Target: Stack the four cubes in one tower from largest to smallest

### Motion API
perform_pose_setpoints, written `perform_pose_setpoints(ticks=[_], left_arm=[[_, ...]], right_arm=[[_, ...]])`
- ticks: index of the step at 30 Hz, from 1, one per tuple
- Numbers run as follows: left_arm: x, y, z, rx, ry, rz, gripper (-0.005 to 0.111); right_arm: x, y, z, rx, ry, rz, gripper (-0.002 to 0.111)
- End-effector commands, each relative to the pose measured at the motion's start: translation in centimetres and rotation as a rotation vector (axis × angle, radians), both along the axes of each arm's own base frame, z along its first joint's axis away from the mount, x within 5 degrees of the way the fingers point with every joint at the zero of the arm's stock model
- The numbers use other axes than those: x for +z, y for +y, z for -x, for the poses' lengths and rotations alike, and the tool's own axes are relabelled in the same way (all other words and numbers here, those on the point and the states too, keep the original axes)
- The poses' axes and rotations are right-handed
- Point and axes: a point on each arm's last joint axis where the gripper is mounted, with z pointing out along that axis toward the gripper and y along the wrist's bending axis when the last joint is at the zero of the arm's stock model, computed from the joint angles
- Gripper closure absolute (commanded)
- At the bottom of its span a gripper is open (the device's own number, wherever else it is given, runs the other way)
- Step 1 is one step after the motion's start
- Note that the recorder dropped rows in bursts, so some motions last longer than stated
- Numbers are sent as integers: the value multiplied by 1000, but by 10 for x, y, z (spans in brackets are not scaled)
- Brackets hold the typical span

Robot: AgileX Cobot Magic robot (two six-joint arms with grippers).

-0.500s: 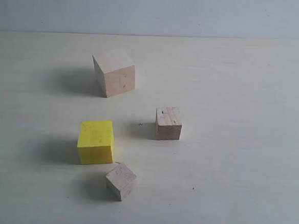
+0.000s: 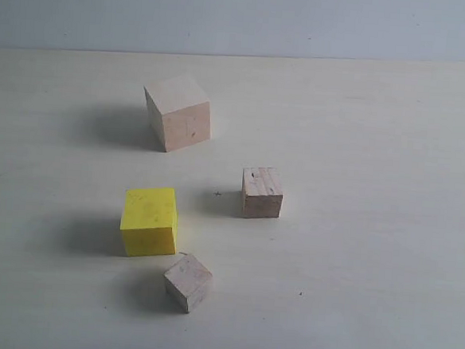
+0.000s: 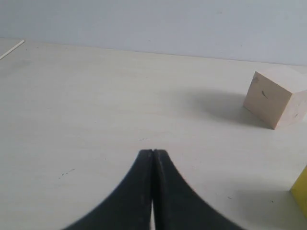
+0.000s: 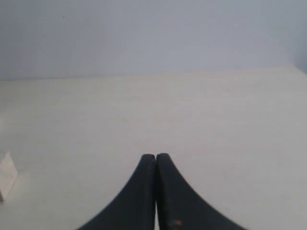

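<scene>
Pale wood and one bright yellow face make up the exterior view: all four cubes sit singly on the light bench [image 2: 379, 137], none stacked. The large cube [image 2: 178, 112] stands closest to the bench's far edge, turned so that one corner faces the camera. The yellow cube [image 2: 149, 221] sits nearer the camera, well apart from the large one. The small cube [image 2: 261, 192] lies to the right of those two, between them in depth. The smallest cube [image 2: 187, 282] sits nearest the camera, turned at an angle just beside the yellow cube's near right corner; I cannot tell whether they touch. A grey wall [image 2: 243, 15] rises behind the far edge. Neither arm shows in this view.

In the left wrist view, the left gripper [image 3: 152, 153] has its black jaws pressed together on nothing, above bare bench. The large cube [image 3: 276, 96] stands ahead of it and off to one side, and a sliver of the yellow cube [image 3: 301, 189] shows at the frame's edge.

In the right wrist view, the right gripper [image 4: 156, 157] is likewise closed and empty. A pale cube [image 4: 7, 175] is cut off at the frame's edge; I cannot tell which one it is.
</scene>
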Motion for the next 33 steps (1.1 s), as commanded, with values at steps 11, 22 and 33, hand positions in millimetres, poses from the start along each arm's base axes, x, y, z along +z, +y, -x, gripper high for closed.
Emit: perform_pose_setpoints(ticks=[11,22,33], left_arm=[[0,0,0,-4,-9,9,107],[0,0,0,-4,-9,9,107],[43,1,-1,14,-493,-7,107]], right_arm=[[47,-2,3,-21,-540,-7,108],[56,-2,6,-4,-637,-177,108],[141,4,18,73,-795,-55,108]])
